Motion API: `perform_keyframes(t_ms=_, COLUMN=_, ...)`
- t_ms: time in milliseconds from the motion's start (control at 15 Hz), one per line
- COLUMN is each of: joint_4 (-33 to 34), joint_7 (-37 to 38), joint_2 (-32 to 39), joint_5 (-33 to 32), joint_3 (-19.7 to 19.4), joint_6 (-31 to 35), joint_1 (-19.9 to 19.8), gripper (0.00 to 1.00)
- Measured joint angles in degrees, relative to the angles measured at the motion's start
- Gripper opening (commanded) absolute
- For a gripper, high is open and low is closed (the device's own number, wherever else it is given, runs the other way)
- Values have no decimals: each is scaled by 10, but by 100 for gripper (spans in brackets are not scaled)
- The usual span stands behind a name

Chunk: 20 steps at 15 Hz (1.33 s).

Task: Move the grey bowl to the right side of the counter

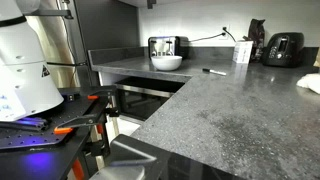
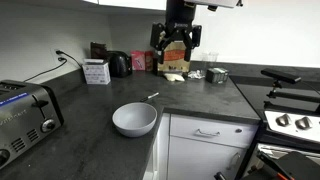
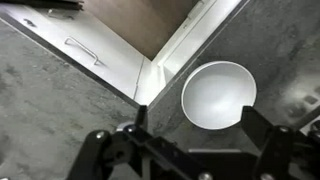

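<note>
Hand (image 2: 176, 47) of the Panda arm hangs high above the tabletop (image 2: 80, 95), its fingers spread wide and pinching nothing. In the wrist view the grey bowl (image 3: 218, 95) lies far below, framed between the two fingers but well apart from them. It sits upright and empty close to the tabletop's edge, by the inner corner above the white cabinet front (image 2: 205, 135) and near the silver toaster (image 1: 167, 46). By this showing none of the move is done: the bowl is neither gripped nor lifted. What remains is the whole job: lowering onto the rim, closing, carrying it to the right side, and setting it down.
</note>
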Motion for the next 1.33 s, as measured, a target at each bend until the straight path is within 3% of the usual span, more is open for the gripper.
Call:
perform_keyframes(t_ms=667, joint_4=-4, joint_7=15, joint_2=18, joint_5=-2, joint_3=1, joint_6=18, joint_1=-1, gripper=100)
perform_keyframes(t_ms=1067, joint_4=-17, joint_7=41, joint_2=174, joint_5=0, joint_3=-1, joint_6=175, joint_1=-3, gripper=100)
perform_keyframes(t_ms=1333, joint_4=7, joint_7=-42, joint_2=282, joint_5=48, joint_3=-18, joint_6=235, joint_1=-2, gripper=100)
